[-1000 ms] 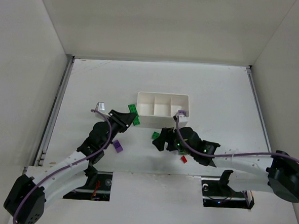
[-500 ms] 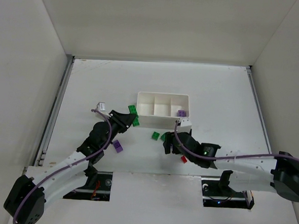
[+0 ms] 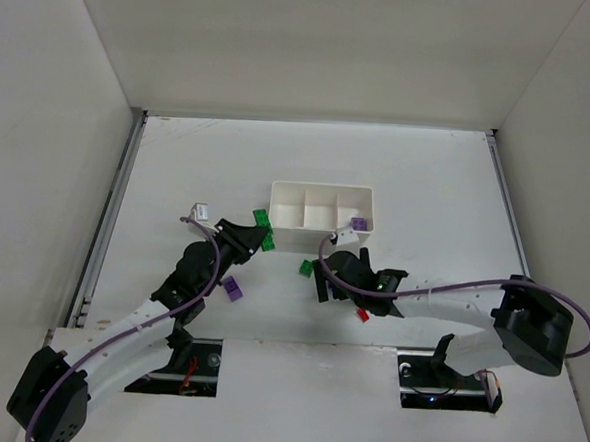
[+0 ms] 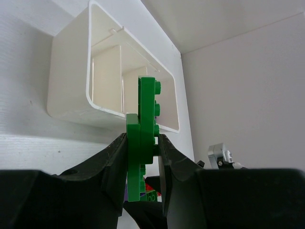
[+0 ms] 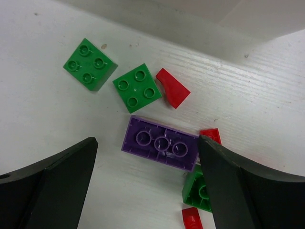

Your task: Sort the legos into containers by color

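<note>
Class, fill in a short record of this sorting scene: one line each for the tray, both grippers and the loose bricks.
Tray: white tray, three compartments; small purple brick at its right end
Left gripper: shut on green brick, near the tray's left end
Right gripper: open, above long purple brick
Loose: two green square bricks, red pieces, two purple bricks

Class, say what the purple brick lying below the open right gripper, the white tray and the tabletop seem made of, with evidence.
Purple brick: moulded plastic, smooth, slightly glossy; crisp edges, hollow tubes on its upturned underside. White tray: probably thin plastic, satin; rounded corners, thin even walls. Tabletop: perhaps white-painted wood or laminate, matt; faint grain lines.
</note>
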Available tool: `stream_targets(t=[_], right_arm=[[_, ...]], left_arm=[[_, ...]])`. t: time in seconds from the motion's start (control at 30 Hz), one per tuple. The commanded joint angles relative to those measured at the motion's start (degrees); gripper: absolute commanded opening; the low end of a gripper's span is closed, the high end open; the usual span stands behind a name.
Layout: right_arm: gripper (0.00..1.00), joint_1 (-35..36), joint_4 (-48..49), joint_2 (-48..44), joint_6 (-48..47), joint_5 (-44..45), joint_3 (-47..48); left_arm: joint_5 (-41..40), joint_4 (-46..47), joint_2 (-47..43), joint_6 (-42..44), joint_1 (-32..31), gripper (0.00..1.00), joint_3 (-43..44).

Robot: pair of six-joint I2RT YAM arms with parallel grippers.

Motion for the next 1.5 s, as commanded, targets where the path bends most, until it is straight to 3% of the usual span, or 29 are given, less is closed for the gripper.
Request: stream_targets(t=[0.0, 0.37, 0.73, 1.03, 1.1, 1.23, 1.47], right_arm=[[0.93, -0.13, -1.5, 1.67, -0.59, 2.5, 2.48], [0.92, -0.13, -0.36, 3.44, 1.35, 2.94, 2.13], [0.89, -1.1, 3.16, 7.12, -4.01, 3.12, 3.62], [0.59, -1.1, 2.72, 6.08, -3.14, 3.73, 4.06], [0.61, -0.83, 1.93, 4.59, -2.96, 3.91, 3.97], [0.83, 0.13, -1.67, 2.56, -2.61, 4.17, 4.24], [0.81, 2.07, -4.75, -0.17, -0.59, 4.17, 2.83]], left_arm=[[0.87, 2.24, -1.15, 0.4, 0.58, 0.21, -0.78], [1.05, 2.68, -0.53, 0.4, 0.75, 0.21, -0.78], [1.4, 3.3, -0.44, 0.05, 1.02, 0.21, -0.96], [2.19, 3.56, 0.52, 0.05, 1.37, 0.21, -0.34], [2.36, 3.56, 0.52, 0.05, 1.46, 0.21, -0.26], [2.72, 3.56, 0.7, 0.05, 1.81, 0.21, -0.08], [2.89, 3.56, 0.61, 0.05, 2.16, 0.21, 0.01]])
